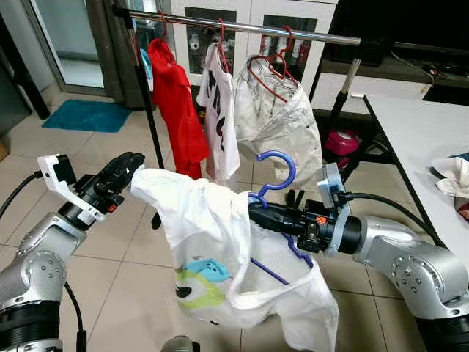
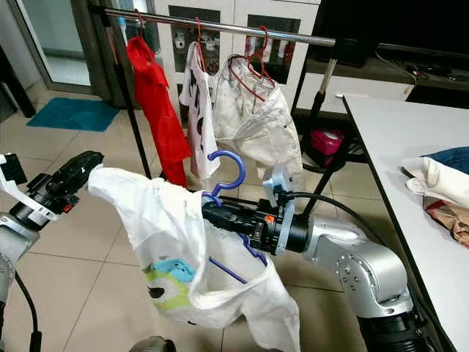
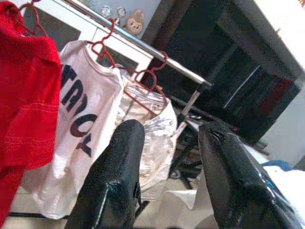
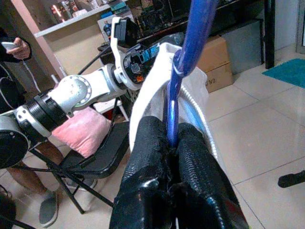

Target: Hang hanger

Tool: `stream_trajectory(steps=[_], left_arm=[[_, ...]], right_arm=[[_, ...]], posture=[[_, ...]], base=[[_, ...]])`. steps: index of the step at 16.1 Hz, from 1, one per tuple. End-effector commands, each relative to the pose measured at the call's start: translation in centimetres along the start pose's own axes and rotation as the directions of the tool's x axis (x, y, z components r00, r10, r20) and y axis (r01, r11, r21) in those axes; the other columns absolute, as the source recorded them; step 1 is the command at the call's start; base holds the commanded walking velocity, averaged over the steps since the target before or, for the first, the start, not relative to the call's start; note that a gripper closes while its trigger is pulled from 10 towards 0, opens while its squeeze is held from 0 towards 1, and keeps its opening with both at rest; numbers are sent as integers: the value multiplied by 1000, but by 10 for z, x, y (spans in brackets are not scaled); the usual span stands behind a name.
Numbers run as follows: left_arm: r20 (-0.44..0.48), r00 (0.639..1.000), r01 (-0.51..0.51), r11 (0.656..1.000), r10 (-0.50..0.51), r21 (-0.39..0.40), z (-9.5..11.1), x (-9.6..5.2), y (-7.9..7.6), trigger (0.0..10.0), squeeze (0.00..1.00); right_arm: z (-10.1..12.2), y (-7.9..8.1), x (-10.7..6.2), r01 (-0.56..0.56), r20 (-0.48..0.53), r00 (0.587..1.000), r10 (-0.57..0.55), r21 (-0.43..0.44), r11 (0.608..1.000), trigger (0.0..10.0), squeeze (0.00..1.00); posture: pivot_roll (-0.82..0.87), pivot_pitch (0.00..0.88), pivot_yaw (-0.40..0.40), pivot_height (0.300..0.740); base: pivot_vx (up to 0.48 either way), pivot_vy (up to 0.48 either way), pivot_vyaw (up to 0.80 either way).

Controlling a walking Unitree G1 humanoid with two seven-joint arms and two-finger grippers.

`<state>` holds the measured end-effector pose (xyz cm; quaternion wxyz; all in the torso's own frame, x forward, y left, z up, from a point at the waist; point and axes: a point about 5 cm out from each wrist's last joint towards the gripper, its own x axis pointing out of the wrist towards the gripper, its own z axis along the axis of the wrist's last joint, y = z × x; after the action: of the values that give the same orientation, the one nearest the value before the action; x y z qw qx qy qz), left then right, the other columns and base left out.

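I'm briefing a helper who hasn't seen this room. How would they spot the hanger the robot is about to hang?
Start at the clothes rail with three garments on red hangers. In front of it, the right gripper is shut on a blue hanger carrying a white shirt. It is the one blue hanger, and off the rail.
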<state>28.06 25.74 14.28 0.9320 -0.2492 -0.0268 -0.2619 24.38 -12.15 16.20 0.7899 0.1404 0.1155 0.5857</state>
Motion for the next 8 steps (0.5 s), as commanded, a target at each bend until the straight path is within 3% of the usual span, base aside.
stream_trajectory(steps=[1, 5, 6, 8], left_arm=[[-11, 999, 52, 999, -52, -12, -1, 3, -6, 10000, 0], [61, 994, 97, 994, -94, -58, 7, -2, -12, 10000, 0], [88, 994, 71, 997, -68, -28, 15, -7, -11, 10000, 0], [5, 999, 41, 994, -41, 103, 17, -16, -8, 10000, 0]], right_arm=[[8, 6, 2, -32, 32, 999, 33, -37, 999, 10000, 0], [8, 7, 2, -33, 31, 999, 34, -38, 999, 10000, 0], [8, 7, 2, -32, 30, 999, 33, -38, 999, 10000, 0], [7, 7, 1, -31, 28, 999, 32, -36, 999, 10000, 0]], posture=[[-51, 0, 20, 740], [-51, 0, 22, 740], [-50, 0, 21, 740], [-48, 0, 18, 740]], base=[[0, 0, 0], [0, 0, 0], [0, 0, 0], [0, 0, 0]])
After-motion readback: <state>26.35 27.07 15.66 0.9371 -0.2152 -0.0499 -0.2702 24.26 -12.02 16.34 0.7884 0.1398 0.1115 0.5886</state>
